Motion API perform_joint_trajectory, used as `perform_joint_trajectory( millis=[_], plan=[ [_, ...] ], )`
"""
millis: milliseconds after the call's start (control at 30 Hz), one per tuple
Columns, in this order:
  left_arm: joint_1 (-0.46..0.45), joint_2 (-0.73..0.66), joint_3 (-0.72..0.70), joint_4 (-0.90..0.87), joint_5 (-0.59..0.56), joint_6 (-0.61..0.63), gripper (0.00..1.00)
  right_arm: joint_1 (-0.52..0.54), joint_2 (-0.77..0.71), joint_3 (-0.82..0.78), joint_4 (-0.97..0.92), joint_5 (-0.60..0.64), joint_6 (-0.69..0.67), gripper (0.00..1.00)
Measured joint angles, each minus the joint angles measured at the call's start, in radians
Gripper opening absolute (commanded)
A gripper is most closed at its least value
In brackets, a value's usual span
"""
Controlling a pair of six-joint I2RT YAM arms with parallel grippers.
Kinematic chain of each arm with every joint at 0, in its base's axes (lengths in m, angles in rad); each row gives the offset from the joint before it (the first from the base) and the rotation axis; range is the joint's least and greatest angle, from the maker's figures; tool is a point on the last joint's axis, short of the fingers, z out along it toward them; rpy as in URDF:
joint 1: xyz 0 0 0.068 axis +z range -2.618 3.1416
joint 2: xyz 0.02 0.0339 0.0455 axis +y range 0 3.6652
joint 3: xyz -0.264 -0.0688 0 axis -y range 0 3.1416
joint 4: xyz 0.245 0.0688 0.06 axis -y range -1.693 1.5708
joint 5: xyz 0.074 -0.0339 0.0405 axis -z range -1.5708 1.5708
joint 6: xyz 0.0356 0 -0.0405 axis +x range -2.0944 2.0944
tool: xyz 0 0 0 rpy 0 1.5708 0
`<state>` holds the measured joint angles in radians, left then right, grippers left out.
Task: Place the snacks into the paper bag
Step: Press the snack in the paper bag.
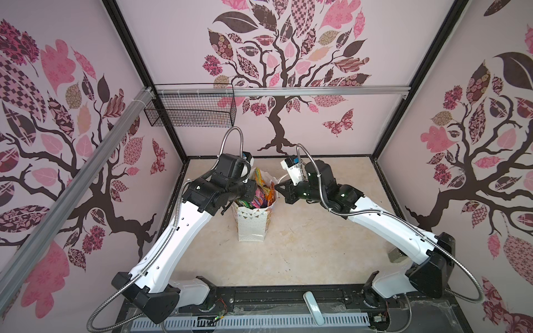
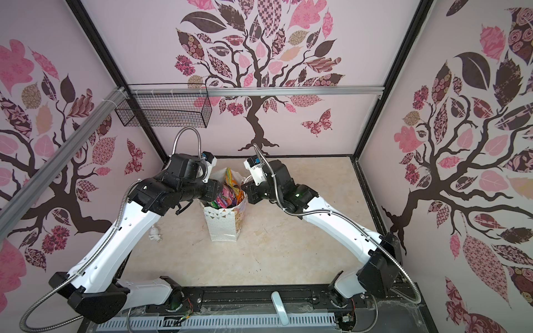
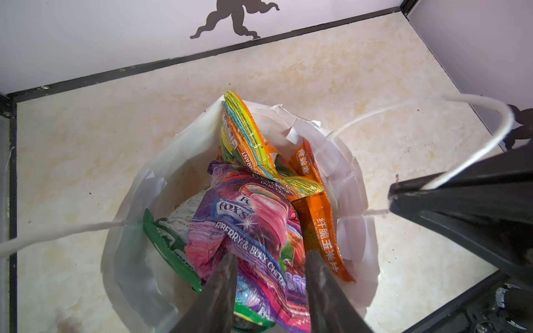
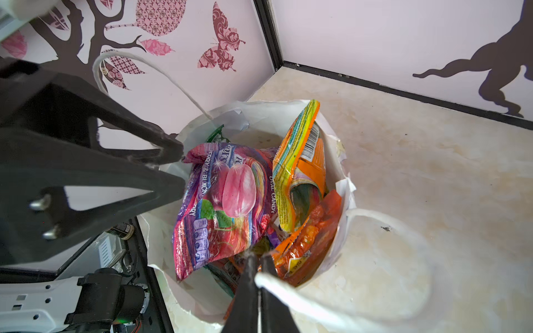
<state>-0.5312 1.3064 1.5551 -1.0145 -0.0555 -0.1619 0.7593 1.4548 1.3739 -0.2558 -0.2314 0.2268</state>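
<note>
In both top views we look steeply down from high up, while our wrist cameras, just behind the left claw (image 3: pixel 271 255) and right claw (image 4: pixel 258 256), share the mouth of the paper bag (image 3: pixel 184 155) close ahead.

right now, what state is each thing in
paper bag, upright, mouth open, full of pouches
snacks, crumpled together inside the bag
left gripper, jaws apart over the purple pouch
right gripper, shut on the string handle
string handle, pinched in the right gripper
</note>
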Motion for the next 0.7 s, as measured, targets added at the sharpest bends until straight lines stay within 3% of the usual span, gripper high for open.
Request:
perform_joint_trajectory(
  millis=[367,700],
  plan=[
    [0.005,0.015,-0.102,0.112,-0.011,-0.02,0.26,0.0,-0.001,0.0,0.0,0.015,-0.019,0.0],
    [0.013,0.064,-0.181,0.225,0.032,-0.064,0.22,0.0,-0.002,0.0,-0.015,0.083,-0.087,0.0]
  ],
)
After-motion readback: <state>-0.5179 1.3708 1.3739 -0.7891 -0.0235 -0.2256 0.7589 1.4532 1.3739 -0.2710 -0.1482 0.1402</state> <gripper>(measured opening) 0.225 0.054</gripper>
